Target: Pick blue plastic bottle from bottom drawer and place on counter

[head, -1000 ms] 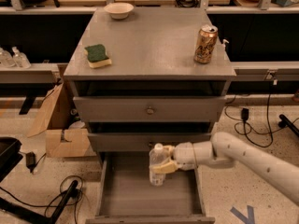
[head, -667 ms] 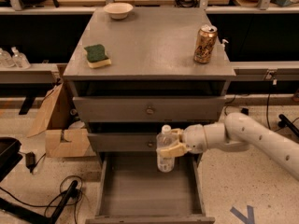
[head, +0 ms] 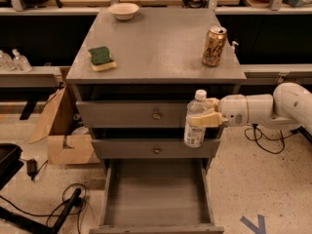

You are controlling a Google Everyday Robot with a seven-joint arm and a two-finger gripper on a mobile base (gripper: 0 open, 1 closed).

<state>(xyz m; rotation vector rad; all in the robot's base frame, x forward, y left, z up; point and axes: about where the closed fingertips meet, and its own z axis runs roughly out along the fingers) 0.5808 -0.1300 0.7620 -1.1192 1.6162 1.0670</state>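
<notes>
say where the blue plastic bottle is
The blue plastic bottle hangs upright in the gripper, right of centre, before the drawer fronts, above the bottom drawer.

The white, rounded arm [head: 287, 104] reaches in from the right edge, its forearm lying almost level and pointing left. At its tip the cream two-finger pincer [head: 199, 117] is turned sideways. Its fingers [head: 207, 120] are clamped around the middle of the small clear plastic bottle with a white cap [head: 194, 135], which hangs upright in mid-air.
</notes>
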